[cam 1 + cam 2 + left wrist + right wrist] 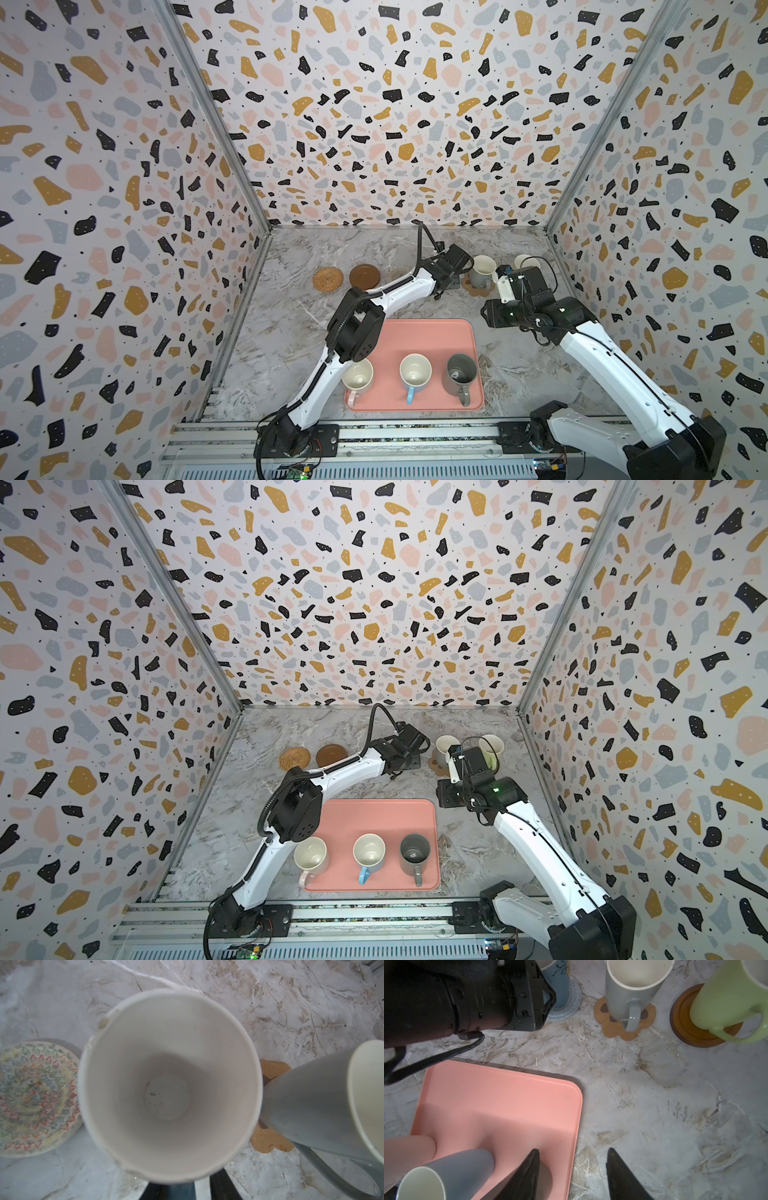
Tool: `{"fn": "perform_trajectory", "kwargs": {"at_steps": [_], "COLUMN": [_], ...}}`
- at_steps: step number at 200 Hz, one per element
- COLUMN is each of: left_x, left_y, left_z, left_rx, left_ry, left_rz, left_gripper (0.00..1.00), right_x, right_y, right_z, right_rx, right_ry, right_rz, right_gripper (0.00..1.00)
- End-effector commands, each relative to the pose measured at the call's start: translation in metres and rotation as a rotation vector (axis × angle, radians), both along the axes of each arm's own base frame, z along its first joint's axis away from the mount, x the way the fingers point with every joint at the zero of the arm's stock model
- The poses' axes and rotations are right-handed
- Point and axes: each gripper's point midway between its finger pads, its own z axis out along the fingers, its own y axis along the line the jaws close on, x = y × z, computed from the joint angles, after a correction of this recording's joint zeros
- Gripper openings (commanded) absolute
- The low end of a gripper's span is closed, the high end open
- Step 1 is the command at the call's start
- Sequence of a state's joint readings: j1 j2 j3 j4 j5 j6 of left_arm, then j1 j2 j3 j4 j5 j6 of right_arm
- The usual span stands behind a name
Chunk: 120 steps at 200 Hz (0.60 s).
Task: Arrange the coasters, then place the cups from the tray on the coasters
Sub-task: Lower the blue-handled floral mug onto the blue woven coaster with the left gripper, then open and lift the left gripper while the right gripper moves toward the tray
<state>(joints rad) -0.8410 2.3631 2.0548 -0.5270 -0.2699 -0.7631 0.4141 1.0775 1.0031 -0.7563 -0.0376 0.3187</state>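
- The left gripper (188,1185) reaches to about 12 o'clock of the table (291,332). Its jaws stand a little apart astride the handle of the blue cup (166,1084). A sliver of gap shows at one finger, so nothing is clamped.
- The blue cup stands upright on the light-blue woven coaster (572,1007).
- The right gripper (574,1149) hangs at about 1 o'clock of the tray (432,332), jaws partly apart and empty.
- At 3 o'clock of the blue cup, the grey cup (483,270) sits on the tan paw coaster (614,1028). Further toward 3 o'clock, the light green cup (724,995) sits on a dark brown disc (683,1022).
- The tray lies at 6 o'clock of the table with three cups along its near edge. The pale pink cup (358,376) is at 9 o'clock, the light blue cup (415,372) in the middle, and the dark grey cup (461,374) at 3 o'clock.
- Three coasters lie bare from 10 to 12 o'clock: the orange-tan woven coaster (328,278), the second dark brown disc (364,276) and the beige woven coaster (35,1101).
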Motion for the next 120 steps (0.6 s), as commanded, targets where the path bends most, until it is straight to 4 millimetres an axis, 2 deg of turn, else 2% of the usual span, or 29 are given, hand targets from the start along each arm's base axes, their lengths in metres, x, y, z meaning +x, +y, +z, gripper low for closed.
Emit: {"fn": "perform_trajectory", "kwargs": {"at_steps": [1, 67, 120], "left_x": [-0.003, -0.006, -0.011], "left_y": [-0.004, 0.001, 0.005], "left_z": [0.008, 0.02, 0.042], "left_rx": [-0.03, -0.046, -0.064], "left_ry": [-0.013, -0.031, -0.057], "left_rz": [-0.003, -0.001, -0.018], "left_gripper": [0.36, 0.43, 0.51], "right_x": [-0.006, -0.004, -0.005], "right_y": [-0.005, -0.005, -0.006], "right_z": [0.003, 0.007, 0.011], "right_rx": [0.003, 0.001, 0.001], "right_ry": [0.004, -0.003, 0.0], "right_rz": [-0.018, -0.021, -0.03], "right_gripper": [0.54, 0.54, 0.54]}}
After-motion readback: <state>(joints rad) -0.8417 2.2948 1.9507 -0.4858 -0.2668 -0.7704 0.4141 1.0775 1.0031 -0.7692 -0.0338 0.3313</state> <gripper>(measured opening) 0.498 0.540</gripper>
